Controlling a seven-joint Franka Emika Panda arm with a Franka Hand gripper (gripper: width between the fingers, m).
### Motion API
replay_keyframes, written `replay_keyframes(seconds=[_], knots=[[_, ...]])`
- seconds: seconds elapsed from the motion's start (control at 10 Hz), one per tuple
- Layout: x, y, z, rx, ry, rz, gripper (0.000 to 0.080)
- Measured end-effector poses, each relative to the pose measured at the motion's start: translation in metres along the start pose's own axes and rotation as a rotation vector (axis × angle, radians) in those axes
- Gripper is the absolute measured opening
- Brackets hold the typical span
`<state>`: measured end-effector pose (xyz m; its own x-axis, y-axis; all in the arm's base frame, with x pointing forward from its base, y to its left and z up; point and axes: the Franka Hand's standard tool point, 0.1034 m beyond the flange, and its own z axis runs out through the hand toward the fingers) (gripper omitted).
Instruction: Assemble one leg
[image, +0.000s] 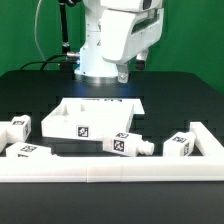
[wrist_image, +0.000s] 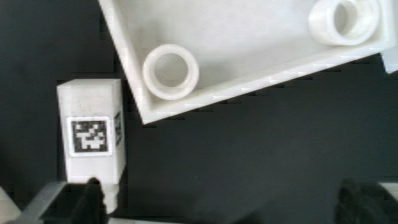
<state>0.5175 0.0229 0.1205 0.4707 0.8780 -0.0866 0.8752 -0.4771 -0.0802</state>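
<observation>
In the wrist view a white leg (wrist_image: 89, 130) with a black-and-white tag lies on the black table, just off a corner of the flat white panel (wrist_image: 249, 60). The panel shows two round sockets (wrist_image: 173, 70). My gripper (wrist_image: 222, 205) is open and empty, its dark fingertips (wrist_image: 71, 200) wide apart, one of them close to the leg's end. In the exterior view the gripper (image: 122, 74) hangs over the bare table to the right of the panel (image: 90, 118). Other legs lie at the exterior view's left (image: 15, 128) and right (image: 180, 143).
A long white border rail (image: 110, 170) runs along the front and turns up at the exterior view's right (image: 210, 145). Another tagged leg (image: 25, 152) lies against the rail at the left. Cables and a stand are behind the arm.
</observation>
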Motion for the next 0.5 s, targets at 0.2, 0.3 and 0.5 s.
replay_keyframes(seconds=[0.2,0.3,0.5], knots=[[0.000,0.000,0.001,0.001,0.000,0.000,0.0650],[0.000,0.000,0.003,0.003,0.001,0.004,0.0650],[-0.004,0.010,0.025,0.008,0.002,-0.022,0.0650]])
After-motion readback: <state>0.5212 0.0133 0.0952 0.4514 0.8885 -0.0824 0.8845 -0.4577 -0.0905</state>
